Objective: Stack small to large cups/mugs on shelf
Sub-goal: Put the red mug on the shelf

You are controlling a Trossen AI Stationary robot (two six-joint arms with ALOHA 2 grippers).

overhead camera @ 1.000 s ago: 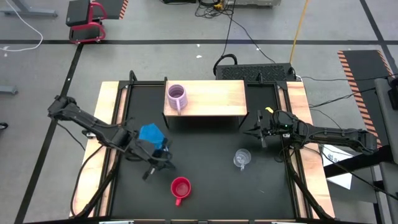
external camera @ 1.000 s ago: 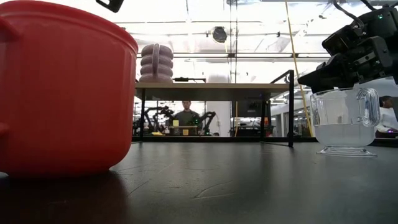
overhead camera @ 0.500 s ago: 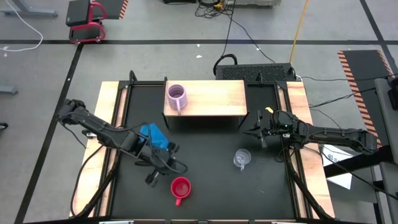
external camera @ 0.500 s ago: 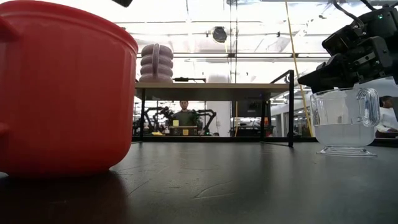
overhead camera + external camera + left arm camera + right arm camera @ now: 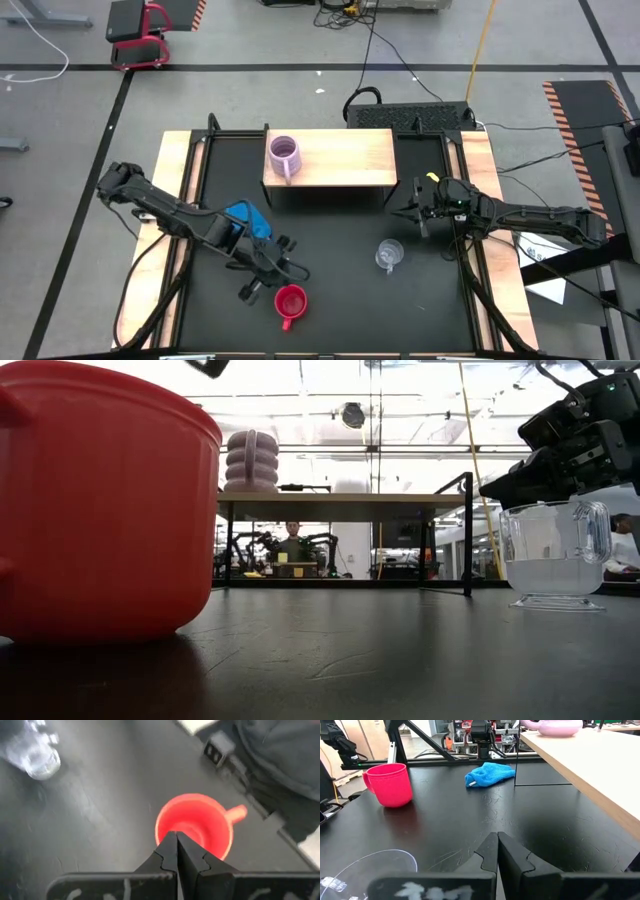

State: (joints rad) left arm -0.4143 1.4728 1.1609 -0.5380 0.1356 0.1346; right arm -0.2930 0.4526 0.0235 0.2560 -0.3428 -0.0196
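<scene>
The left gripper [image 5: 283,271] hangs just above the red mug [image 5: 290,301], near the bottom middle of the high view. In the left wrist view its fingers [image 5: 170,851] are pressed together, right over the mug's rim.

The lilac mug [image 5: 284,155] already stands on the shelf [image 5: 345,158], at its left end. The glass cup [image 5: 388,255] sits on the black surface [image 5: 330,235], lower right of the middle. The right gripper [image 5: 412,212] waits near the shelf's right end, its fingers [image 5: 492,851] pressed together too.

What could go wrong? With the fingers closed, the gripper may bump the red mug's rim and tip it or push it away. The blue cloth [image 5: 247,217] lies close by but is not touching the mug.

I see no words or labels to read.
</scene>
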